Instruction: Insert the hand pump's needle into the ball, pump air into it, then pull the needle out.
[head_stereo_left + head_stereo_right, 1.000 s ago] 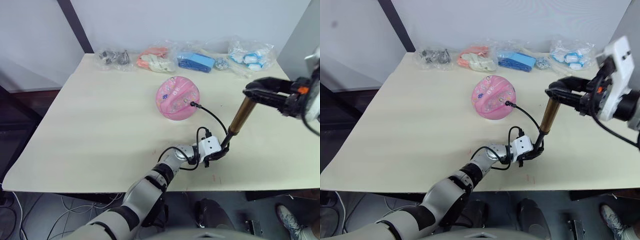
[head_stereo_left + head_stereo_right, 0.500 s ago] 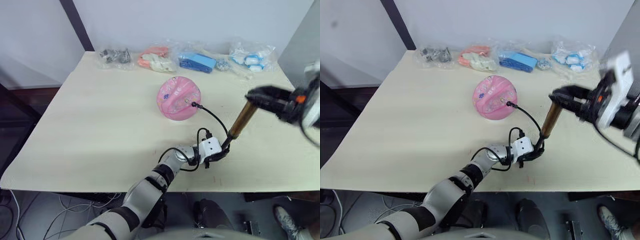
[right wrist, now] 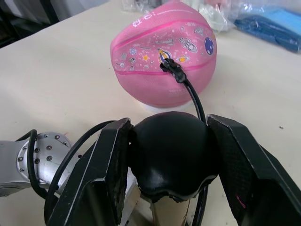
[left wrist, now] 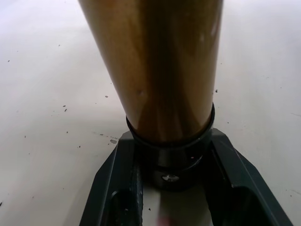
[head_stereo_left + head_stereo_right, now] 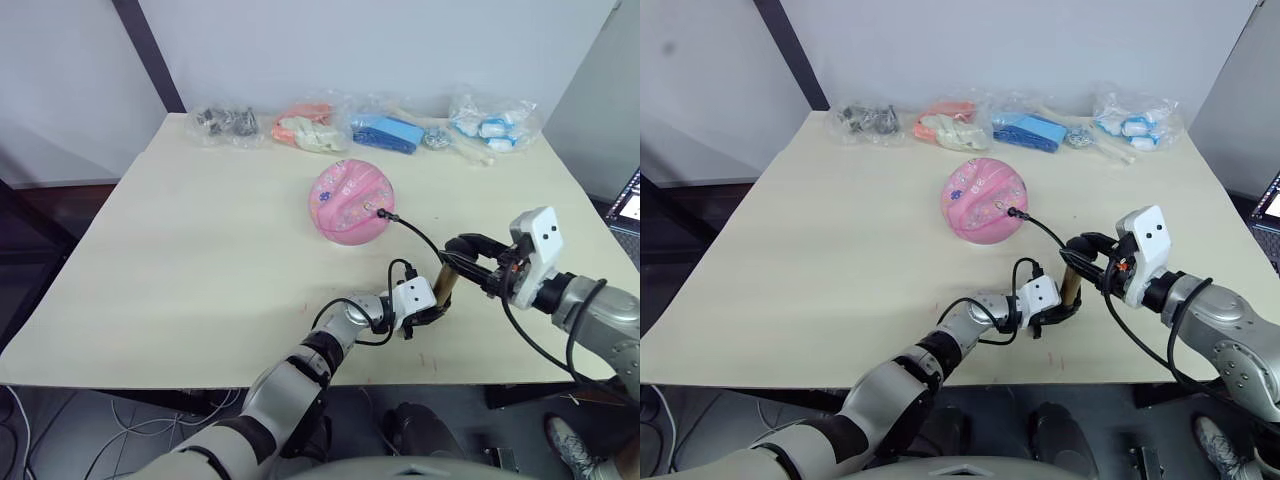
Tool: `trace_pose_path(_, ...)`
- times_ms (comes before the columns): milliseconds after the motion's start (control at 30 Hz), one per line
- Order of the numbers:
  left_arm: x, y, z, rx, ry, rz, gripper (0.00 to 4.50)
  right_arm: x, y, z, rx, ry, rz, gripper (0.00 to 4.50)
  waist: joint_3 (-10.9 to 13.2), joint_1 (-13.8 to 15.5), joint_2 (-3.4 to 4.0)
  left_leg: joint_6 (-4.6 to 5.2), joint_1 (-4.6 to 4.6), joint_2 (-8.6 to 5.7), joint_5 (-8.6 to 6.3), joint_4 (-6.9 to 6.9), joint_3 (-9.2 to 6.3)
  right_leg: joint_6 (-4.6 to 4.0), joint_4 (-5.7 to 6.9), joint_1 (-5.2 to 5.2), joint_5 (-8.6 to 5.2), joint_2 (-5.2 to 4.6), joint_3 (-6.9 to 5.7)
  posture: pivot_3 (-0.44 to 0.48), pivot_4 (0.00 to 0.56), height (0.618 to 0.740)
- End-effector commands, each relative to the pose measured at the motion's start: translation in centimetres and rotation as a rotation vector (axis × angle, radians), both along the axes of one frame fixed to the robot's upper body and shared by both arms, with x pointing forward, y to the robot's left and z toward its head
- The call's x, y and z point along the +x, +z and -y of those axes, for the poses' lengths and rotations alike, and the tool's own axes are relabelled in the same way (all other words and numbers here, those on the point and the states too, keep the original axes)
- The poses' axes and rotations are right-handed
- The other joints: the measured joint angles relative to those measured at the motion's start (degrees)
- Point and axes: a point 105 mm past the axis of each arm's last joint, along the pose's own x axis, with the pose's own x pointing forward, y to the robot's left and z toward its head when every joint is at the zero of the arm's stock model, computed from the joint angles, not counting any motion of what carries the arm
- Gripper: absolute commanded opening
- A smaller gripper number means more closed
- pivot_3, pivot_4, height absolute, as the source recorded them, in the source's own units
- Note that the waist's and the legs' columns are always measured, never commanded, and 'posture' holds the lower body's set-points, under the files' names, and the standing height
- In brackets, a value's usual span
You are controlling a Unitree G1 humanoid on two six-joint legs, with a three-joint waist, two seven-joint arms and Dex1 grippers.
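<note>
Gripping the pump (image 5: 1072,283) at its base, the left gripper (image 5: 432,312) held it upright on the table (image 5: 200,250). The right gripper (image 3: 170,162) was clamped on the handle (image 3: 171,155). The needle (image 3: 170,67) sat in the ball (image 5: 352,201).

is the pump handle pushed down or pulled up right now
Pushed down. The black handle, held by the right gripper, sits right on top of the hand pump barrel, with no rod showing between them.

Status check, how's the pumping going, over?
Left gripper shut on pump base, right gripper shut on its handle. Needle seated in ball. Nothing in the way.
</note>
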Motion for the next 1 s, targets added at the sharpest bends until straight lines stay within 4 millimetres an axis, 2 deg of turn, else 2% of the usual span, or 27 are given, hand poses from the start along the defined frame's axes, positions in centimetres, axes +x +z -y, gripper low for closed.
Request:
trace_pose_path(33,-1.6,-2.4,-0.7,0.102,-0.056,-0.053,1.14,-0.7,-4.6,1.2,-0.07,-0.042,-0.2,2.06,0.0,0.0,-0.02,0.0,0.07,0.0,0.0,-0.06,0.02,-0.02,0.0,0.02,-0.01,0.0,0.02,0.0,0.15,0.74)
trace_pose_path(200,-1.6,-2.4,-0.6,0.104,-0.053,-0.053,1.14,0.0,2.5,1.7,-0.023,-0.048,-0.016,2.06,0.2,0.2,0.28,-0.01,-0.02,-0.03,0.0,-0.13,0.0,-0.02,-0.08,-0.02,-0.02,-0.05,-0.01,0.0,0.15,0.74)
trace_pose_path(367,-1.6,-2.6,-0.6,0.11,-0.053,-0.054,1.14,-0.1,11.6,2.1,0.007,-0.017,0.17,2.06,1.0,0.3,1.11,-0.03,-0.47,-0.21,0.04,-0.08,0.02,0.07,-0.15,-0.37,0.06,-0.25,0.02,0.0,0.15,0.74)
trace_pose_path(500,-1.7,-2.7,-0.6,0.113,-0.054,-0.056,1.14,-1.0,15.5,2.4,-0.011,0.001,0.216,2.06,1.3,0.4,1.14,-0.02,-0.63,-0.29,0.04,-0.08,0.01,0.07,-0.25,-0.42,0.06,-0.39,-0.04,0.0,0.15,0.74)
trace_pose_path(800,-1.6,-2.7,-0.7,0.109,-0.045,-0.06,1.14,-2.5,19.9,2.6,-0.038,-0.012,0.273,2.06,1.5,0.2,1.01,-0.02,-0.98,-0.29,0.03,-0.17,0.07,0.15,-0.72,-0.56,0.3,-0.76,-0.04,0.0,0.15,0.74)
trace_pose_path(900,-1.6,-2.8,-0.8,0.11,-0.04,-0.064,1.14,-2.4,18.6,2.2,-0.026,0.002,0.233,2.06,1.5,0.3,1.04,-0.02,-1.37,-0.31,0.04,-0.12,0.1,0.23,-0.71,-0.91,0.36,-0.8,0.0,0.0,0.15,0.74)
trace_pose_path(1000,-1.6,-2.8,-0.8,0.108,-0.041,-0.066,1.14,-1.8,15.4,1.7,0.038,0.009,0.141,2.06,1.4,0.3,0.76,-0.02,-1.53,-0.3,0.05,-0.05,0.1,0.24,-0.69,-1.07,0.39,-0.77,-0.05,0.0,0.15,0.74)
